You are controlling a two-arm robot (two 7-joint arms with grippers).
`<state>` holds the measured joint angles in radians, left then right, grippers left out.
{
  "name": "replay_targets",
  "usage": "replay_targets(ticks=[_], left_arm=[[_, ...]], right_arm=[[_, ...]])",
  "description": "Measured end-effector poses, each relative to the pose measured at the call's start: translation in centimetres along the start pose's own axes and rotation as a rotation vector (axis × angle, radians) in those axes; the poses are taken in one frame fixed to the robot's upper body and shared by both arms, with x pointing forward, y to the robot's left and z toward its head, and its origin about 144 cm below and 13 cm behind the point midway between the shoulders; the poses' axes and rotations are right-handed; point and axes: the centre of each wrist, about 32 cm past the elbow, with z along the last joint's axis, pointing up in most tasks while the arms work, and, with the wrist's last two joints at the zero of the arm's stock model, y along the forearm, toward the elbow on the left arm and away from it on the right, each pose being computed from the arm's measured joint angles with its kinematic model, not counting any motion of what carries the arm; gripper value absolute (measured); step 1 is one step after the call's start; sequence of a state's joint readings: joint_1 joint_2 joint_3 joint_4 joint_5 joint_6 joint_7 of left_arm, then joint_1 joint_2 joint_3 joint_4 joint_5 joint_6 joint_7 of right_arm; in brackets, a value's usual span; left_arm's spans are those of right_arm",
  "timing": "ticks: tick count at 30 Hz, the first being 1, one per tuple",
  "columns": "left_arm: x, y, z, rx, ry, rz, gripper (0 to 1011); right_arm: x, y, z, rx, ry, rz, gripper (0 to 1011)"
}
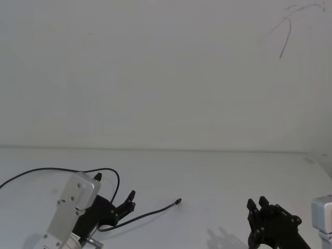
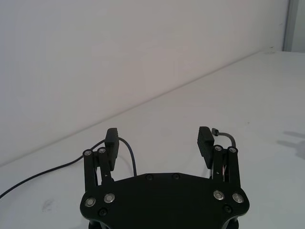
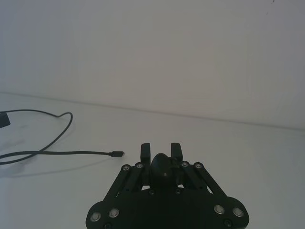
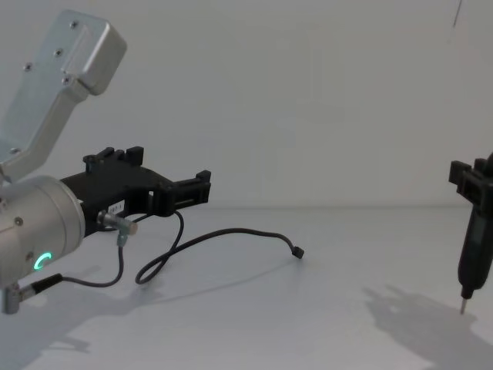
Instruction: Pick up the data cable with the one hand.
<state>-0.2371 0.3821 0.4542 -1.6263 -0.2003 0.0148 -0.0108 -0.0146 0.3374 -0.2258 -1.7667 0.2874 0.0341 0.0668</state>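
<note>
Black data cable [image 3: 71, 152]: lay slack on the white table [image 1: 207, 171], looping from the far left towards the centre, its plug [image 1: 178, 201] free.
Left gripper [image 2: 158, 136]: near left, low beside the cable, fingers [image 2: 205, 138] spread wide, gripping nothing.
Right gripper [image 1: 257, 203]: parked near right, well apart from the cable.
Done: apparently the approach only.
Remaining: closing on the cable, then lifting it.

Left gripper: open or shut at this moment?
Open. The left gripper has its fingers wide apart in the left wrist view; the data cable is not clamped between them.
</note>
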Motion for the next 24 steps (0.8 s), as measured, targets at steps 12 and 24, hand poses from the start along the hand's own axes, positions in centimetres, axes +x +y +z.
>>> replay_targets(ticks=[12,24], left_arm=[[0.00,0.00,0.00,0.000,0.000,0.000,1001],[0.49,-0.67,0.56,-0.006,-0.016,-0.070,1001]], right_arm=[[0.00,0.00,0.00,0.000,0.000,0.000,251],[0.00,0.00,0.00,0.000,0.000,0.000,251]])
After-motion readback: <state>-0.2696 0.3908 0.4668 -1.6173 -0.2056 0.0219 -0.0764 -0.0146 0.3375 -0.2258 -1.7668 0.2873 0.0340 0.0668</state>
